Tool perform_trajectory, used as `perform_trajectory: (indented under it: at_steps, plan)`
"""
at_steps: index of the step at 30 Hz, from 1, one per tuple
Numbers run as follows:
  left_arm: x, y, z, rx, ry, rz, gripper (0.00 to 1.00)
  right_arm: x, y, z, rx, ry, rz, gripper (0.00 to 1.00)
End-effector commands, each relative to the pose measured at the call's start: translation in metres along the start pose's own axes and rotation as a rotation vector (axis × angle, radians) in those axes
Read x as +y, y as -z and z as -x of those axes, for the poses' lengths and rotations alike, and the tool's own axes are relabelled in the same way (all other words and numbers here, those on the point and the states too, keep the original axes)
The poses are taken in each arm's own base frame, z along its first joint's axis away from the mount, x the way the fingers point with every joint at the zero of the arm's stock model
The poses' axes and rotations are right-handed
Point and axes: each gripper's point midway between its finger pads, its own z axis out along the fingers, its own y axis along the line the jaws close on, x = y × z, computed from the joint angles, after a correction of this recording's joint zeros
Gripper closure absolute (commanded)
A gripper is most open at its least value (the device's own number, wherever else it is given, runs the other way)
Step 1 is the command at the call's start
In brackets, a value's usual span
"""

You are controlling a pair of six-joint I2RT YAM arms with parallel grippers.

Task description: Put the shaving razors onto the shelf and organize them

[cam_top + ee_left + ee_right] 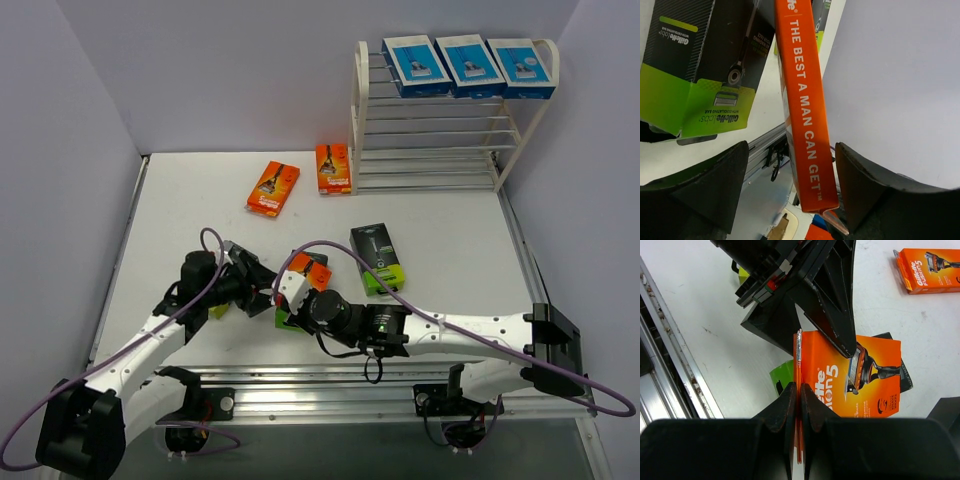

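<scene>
Fingers (782, 410) of right gripper (799, 390) pressed together on the thin edge flap of an orange razor pack (840, 390), held on edge above the table (450, 220) near the arm bases. Fingers (715, 185) of left gripper (791, 147) spread either side of the same pack, gap showing on both sides, so no grip there. Reads as a hand-to-hand transfer, mid-step. Next: close left squarely on the pack's faces before right lets go, then carry to the shelf (362, 110) at the far right corner, well apart. Three blue packs (470, 65) on its top tier; two more orange packs (273, 188) and a black-and-lime pack (377, 258) lying loose, another black-and-lime one (700, 75) just under the grippers. White matte tabletop, lightly scuffed, metal rail (330, 385) at near edge — plain pale walls on three sides.
</scene>
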Motion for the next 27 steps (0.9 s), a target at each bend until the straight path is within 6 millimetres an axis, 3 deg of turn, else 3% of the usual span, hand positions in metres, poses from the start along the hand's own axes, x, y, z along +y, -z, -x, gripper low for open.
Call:
perform_trajectory:
  at_steps: [1,5,9,15,18,19,23,24,26,27]
  plan:
    - [-0.022,-0.002,0.006,-0.025,-0.082,-0.08,0.26,0.004,0.0,0.013,-0.064,-0.038,0.001,1.0]
    - [-0.023,-0.009,0.005,-0.013,-0.082,-0.084,0.44,0.006,0.0,0.011,-0.066,-0.05,0.005,1.0]
    - [-0.025,-0.012,0.003,-0.009,-0.076,-0.102,0.55,0.007,0.001,0.01,-0.065,-0.052,0.004,1.0]
    - [-0.027,-0.012,0.002,-0.007,-0.083,-0.113,0.86,0.004,0.001,0.007,-0.06,-0.052,-0.011,1.0]
    - [-0.026,-0.01,0.001,-0.006,-0.092,-0.114,0.94,0.002,0.002,0.006,-0.056,-0.062,-0.023,0.98]
    - [-0.027,-0.009,0.002,-0.012,-0.098,-0.114,0.95,0.001,0.002,0.004,-0.053,-0.068,-0.034,0.91]
    - [-0.028,-0.002,0.012,-0.065,-0.144,-0.082,0.98,-0.002,0.005,0.002,-0.042,-0.134,-0.057,0.47]
    - [-0.022,0.001,0.014,-0.073,-0.161,-0.051,0.98,-0.001,0.006,0.001,-0.044,-0.144,-0.055,0.44]
    - [-0.032,0.01,0.029,-0.143,-0.189,-0.052,0.98,0.0,0.006,-0.001,-0.044,-0.169,-0.056,0.38]
    - [-0.024,0.013,0.031,-0.152,-0.186,-0.011,0.98,-0.001,0.007,-0.001,-0.044,-0.179,-0.059,0.36]
